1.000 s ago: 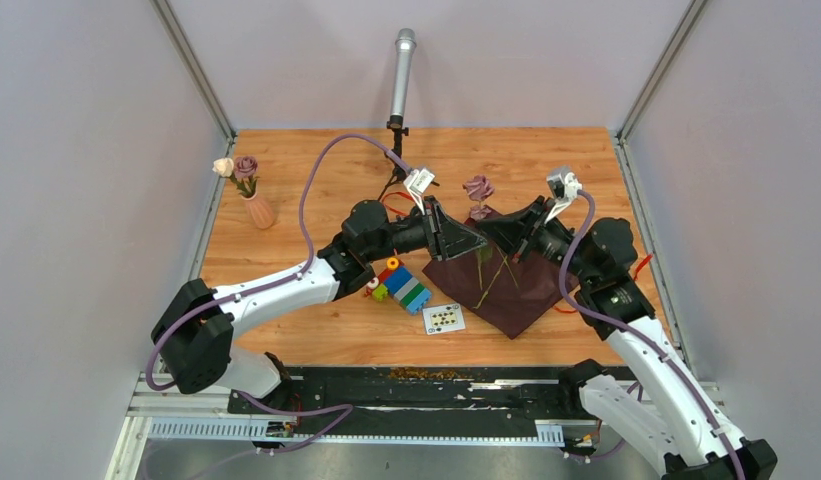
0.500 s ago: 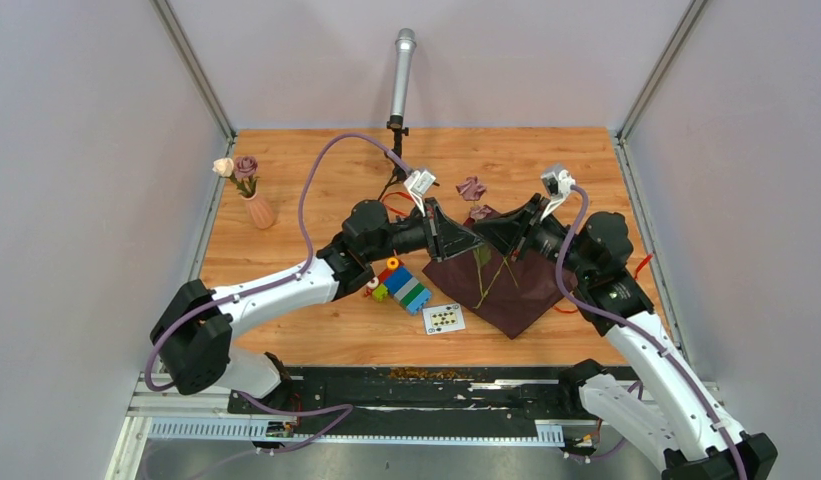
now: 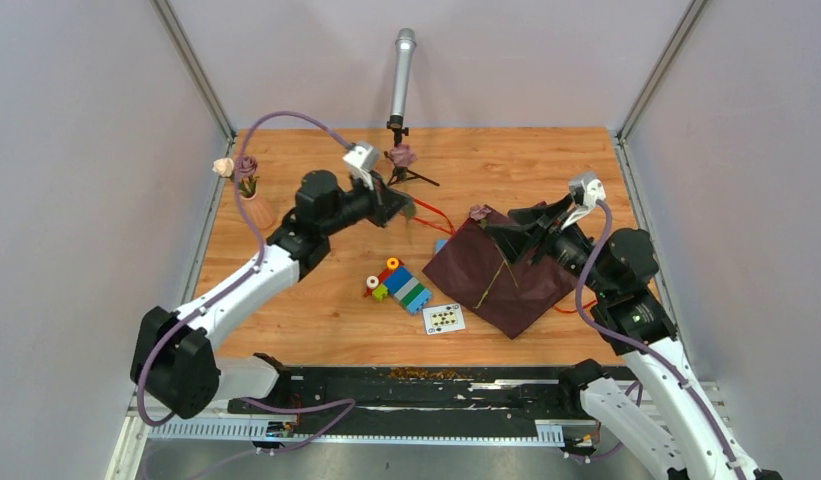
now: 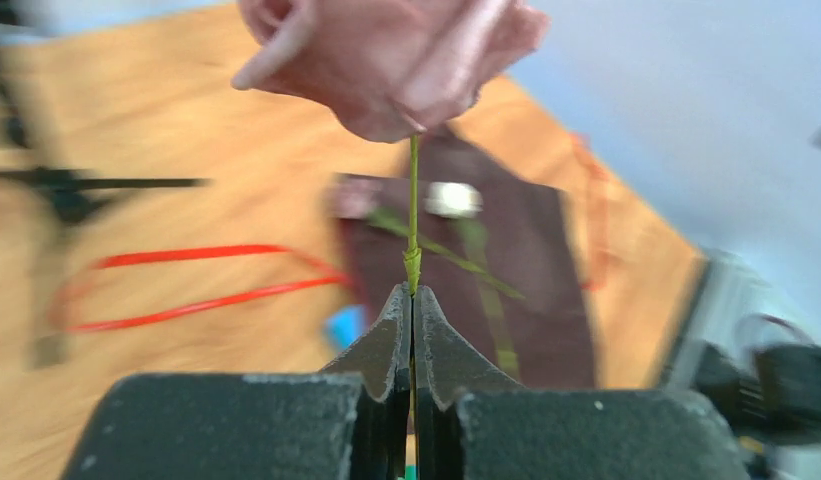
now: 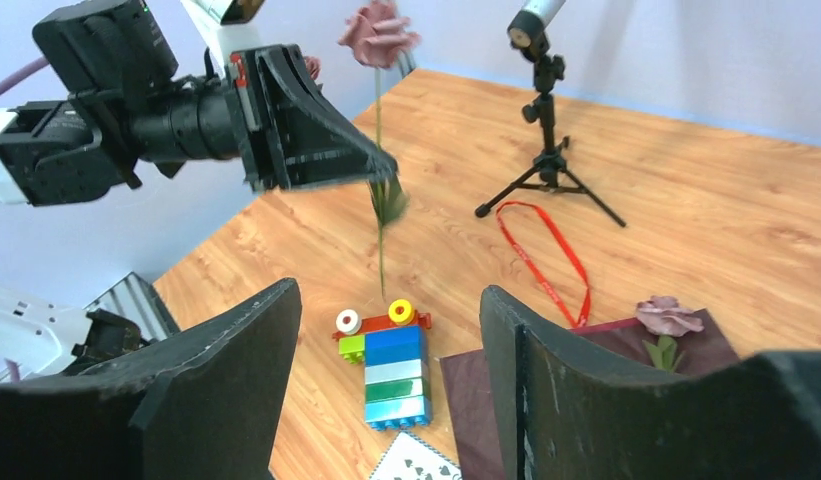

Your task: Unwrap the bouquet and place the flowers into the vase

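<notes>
Left tool (image 4: pixel 413 292) is pressed together on the thin green stem of a purple rose (image 4: pixel 386 60), bloom up, in the air near the microphone tripod (image 3: pixel 398 170). Right tool (image 5: pixel 386 300) has its jaws apart and holds nothing, over the opened maroon wrap (image 3: pixel 506 285), where a second rose (image 3: pixel 479 212) lies. Vase (image 3: pixel 257 211) is at the far left of the table, two blooms in it. Step in hand, as I judge it: carry to the vase. Keep the stem vertical, centre its tip over the narrow neck, avoid the seated blooms, and release only once it is well in.

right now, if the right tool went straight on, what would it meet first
Probably the thin green stem of the dusty pink rose in the left tool; depth is unclear, so perhaps the coloured toy blocks.
</notes>
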